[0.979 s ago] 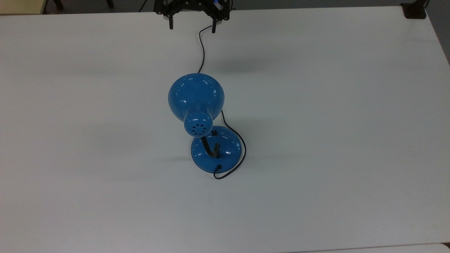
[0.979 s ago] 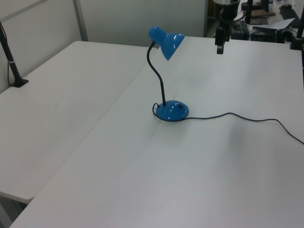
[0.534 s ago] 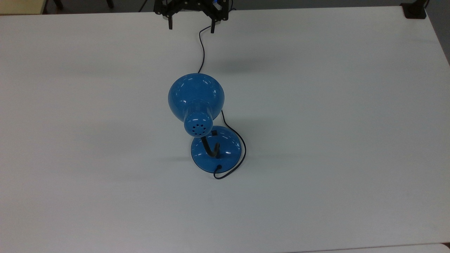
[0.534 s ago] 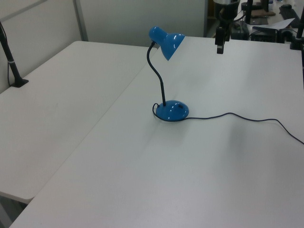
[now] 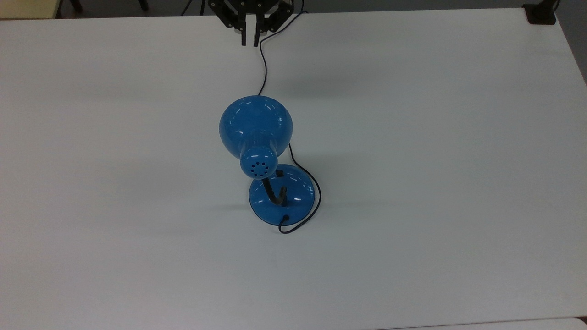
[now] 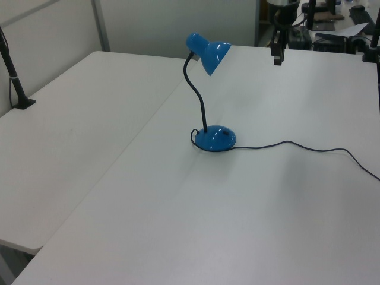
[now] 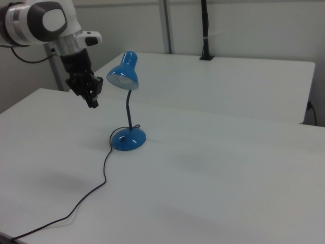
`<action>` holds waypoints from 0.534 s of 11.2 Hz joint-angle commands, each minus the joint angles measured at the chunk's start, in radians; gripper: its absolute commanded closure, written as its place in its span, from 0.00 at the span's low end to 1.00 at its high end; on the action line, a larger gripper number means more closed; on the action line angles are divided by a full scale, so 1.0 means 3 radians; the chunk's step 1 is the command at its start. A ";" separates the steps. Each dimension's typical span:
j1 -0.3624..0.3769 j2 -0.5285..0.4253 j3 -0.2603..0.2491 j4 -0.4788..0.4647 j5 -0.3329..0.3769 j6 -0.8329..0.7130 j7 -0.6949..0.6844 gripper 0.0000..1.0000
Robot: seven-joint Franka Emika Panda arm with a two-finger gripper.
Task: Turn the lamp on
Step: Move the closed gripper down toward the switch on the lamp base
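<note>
Blue lamp stands mid-tabletop, unlit; the tool hangs well apart, fingers nearly together, holding nothing. Descending, it could hit the shade or miss the small switch

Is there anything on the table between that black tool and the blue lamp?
Just the lamp's thin black cord on bare white table, running from the tool toward the lamp in the top view.

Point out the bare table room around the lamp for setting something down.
Table is bare on the top view's left and right of the lamp, and below its base. Busier strip: the cord running from lamp up to the gripper.
</note>
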 commanded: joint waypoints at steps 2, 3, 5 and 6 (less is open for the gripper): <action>0.0019 0.0018 -0.0007 0.0034 0.0037 -0.0056 -0.0009 1.00; 0.0014 0.0018 -0.0007 0.0018 0.0037 -0.0051 -0.0014 1.00; 0.0019 0.0023 -0.0007 -0.0002 0.0078 -0.0030 -0.0014 1.00; 0.0024 0.0029 -0.0002 -0.0028 0.0078 0.0076 -0.0009 1.00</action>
